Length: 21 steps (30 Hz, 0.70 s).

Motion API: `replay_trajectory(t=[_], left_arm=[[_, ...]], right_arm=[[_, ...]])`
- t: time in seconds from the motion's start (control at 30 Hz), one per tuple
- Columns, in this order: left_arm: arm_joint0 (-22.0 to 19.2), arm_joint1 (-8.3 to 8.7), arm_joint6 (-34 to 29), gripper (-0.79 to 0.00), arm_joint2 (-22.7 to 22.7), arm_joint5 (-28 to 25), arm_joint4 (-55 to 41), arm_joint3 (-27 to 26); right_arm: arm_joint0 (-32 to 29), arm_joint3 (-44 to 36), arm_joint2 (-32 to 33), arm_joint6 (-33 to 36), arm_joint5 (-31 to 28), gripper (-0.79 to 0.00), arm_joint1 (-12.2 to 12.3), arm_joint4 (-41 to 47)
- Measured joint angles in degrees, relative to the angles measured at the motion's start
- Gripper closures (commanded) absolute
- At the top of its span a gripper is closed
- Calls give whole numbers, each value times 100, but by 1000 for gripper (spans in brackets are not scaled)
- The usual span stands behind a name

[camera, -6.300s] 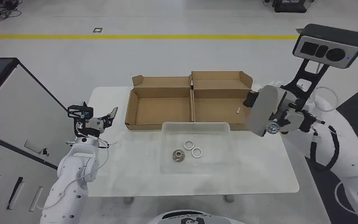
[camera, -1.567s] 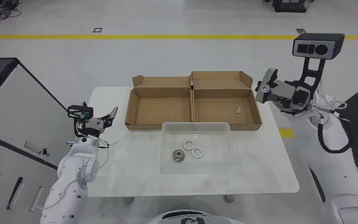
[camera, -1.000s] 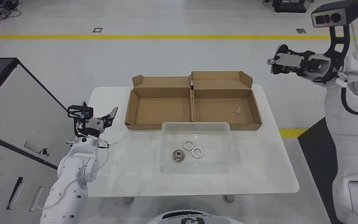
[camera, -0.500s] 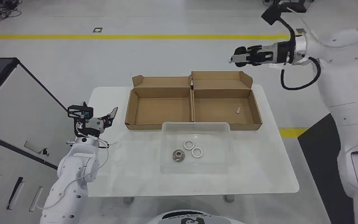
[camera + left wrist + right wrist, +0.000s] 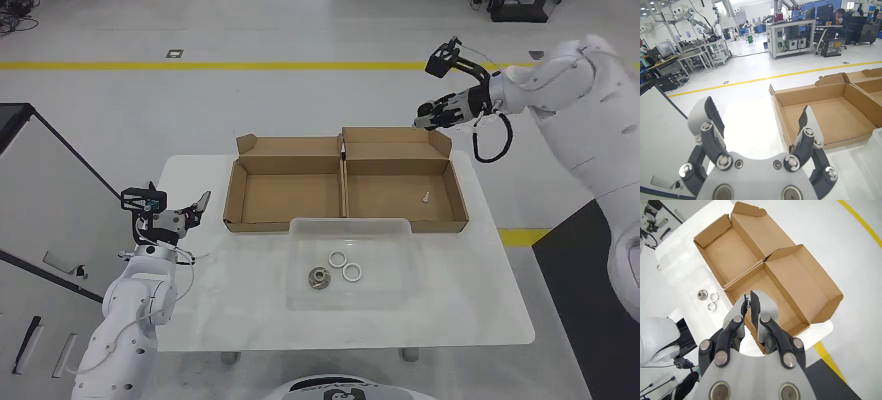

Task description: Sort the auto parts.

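Pinching a screw (image 5: 748,300), the right end effector (image 5: 749,297) mostly hides it.

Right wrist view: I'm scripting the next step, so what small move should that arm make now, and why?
Probably lower the right gripper toward the right cardboard box. Its jaws look nearly shut and seem to hold a screw, high above the cardboard boxes. A bolt already stands in the right box, while the flange and two white rings wait in the tray.
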Motion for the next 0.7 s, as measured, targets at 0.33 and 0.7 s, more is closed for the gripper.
replay_trajectory(t=[0.33,0.7], left_arm=[[0,0,0,-785,0,0,0,0],[0,0,0,-785,0,0,0,0]], right_arm=[[591,660,-1242,-212,-211,0,-509,-285],[533,1571,-1967,-130,-82,0,-1161,-1058]])
